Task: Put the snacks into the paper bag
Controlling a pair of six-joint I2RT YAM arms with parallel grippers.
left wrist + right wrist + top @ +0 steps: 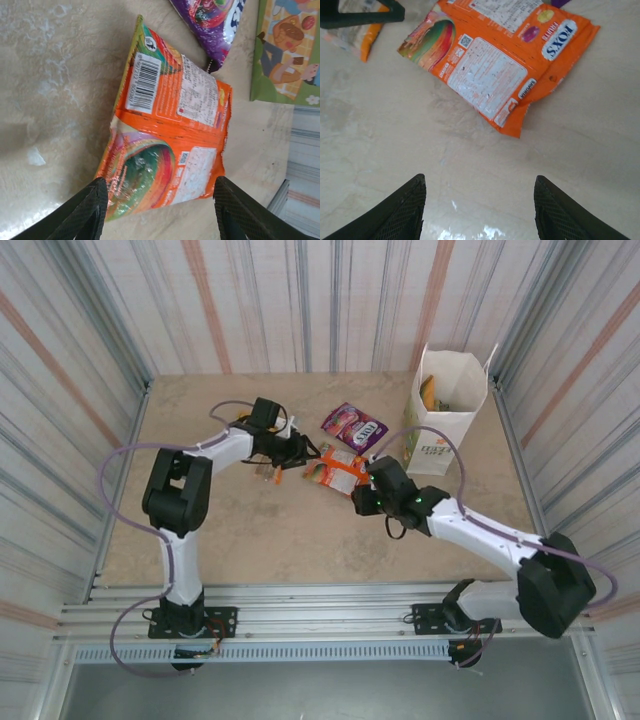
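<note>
Starting at the left, the left gripper (296,452) hangs with jaws apart and nothing held, over the orange packet, and would do well to wait there so the 2 arms do not meet. Next the orange packet (340,470) lies flat on the table (250,540), back side up, with the purple packet (355,427) just beyond it. The right gripper (480,182) is open and empty too, over bare table with the orange packet just ahead; being nearer the bag (447,430), it seems the arm to use. Flat glossy film slips, so I would pinch the near crimped edge, lift well above the bag's rim, then let go over the mouth. The left gripper covers part of the small packet, and 1 yellow packet (428,392) peeks from the bag; how many lie deeper I cannot tell
</note>
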